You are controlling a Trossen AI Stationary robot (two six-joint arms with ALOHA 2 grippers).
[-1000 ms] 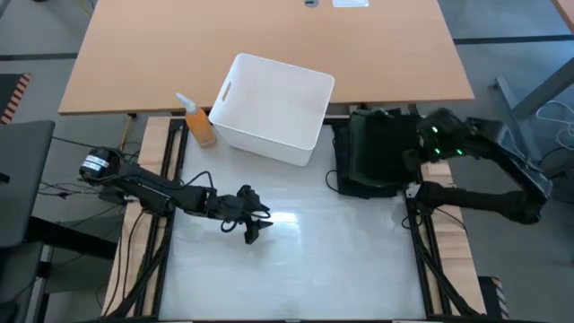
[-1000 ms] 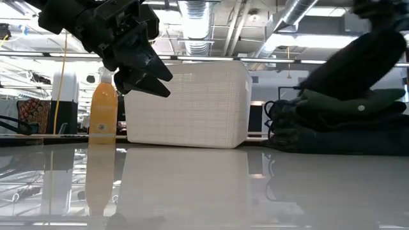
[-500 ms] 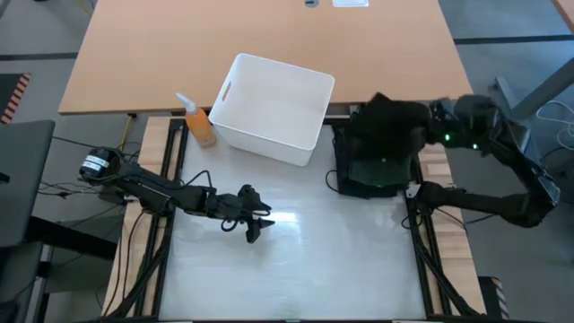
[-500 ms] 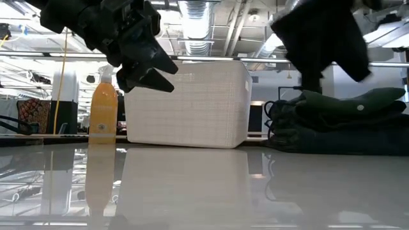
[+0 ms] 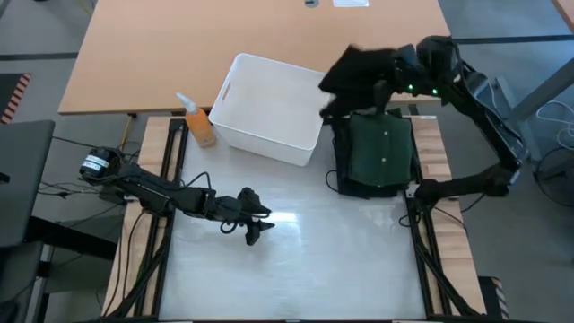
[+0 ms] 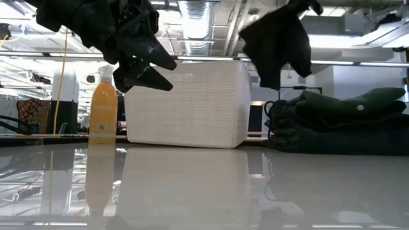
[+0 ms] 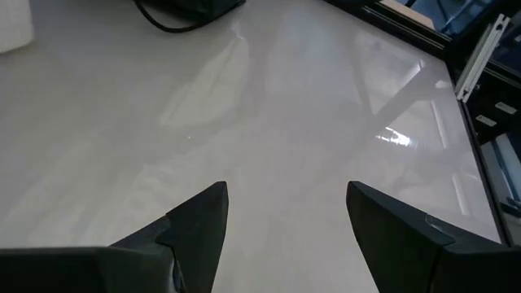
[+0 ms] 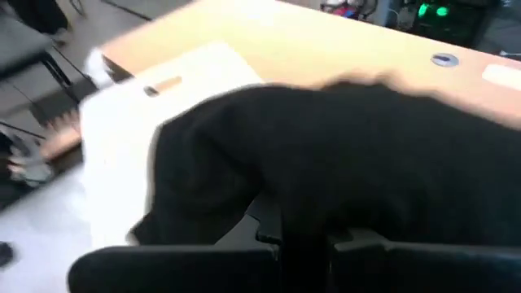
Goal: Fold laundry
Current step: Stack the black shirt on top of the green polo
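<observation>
- Right gripper (image 5: 401,79) is up in the air at the far right of the table, jaws pinched almost shut on a black garment (image 5: 354,74). Cloth hangs bunched from the grip, clear of the table.
- Seen from table height, the black garment (image 6: 276,42) dangles above and just left of the clothes pile, in front of the upper right corner of the white bin (image 6: 188,102). It looks already folded, hanging loosely.
- Right wrist view: dark cloth (image 8: 350,163) fills most of the frame, draped over the fingers, bin and wooden desk behind it.
- Below the raised arm sits the pile (image 5: 372,157): a dark green buttoned shirt on top, button line showing, darker clothing under it. It lies at the table's right edge, just beside the bin.
- Left gripper (image 5: 254,229) hovers low over the bare middle of the table (image 5: 341,260), well apart from the pile. Its jaws stand wide apart and hold nothing; the left wrist view shows both fingers (image 7: 195,224) spread over shiny white surface.
- Orange spray bottle (image 5: 199,121) stands upright just left of the bin, untouched.
- Progress, as a judgement: late. One item is being carried to the stack but not laid down yet; a folded stack shows on the work area. Remaining: lay this piece on the stack and straighten it.
</observation>
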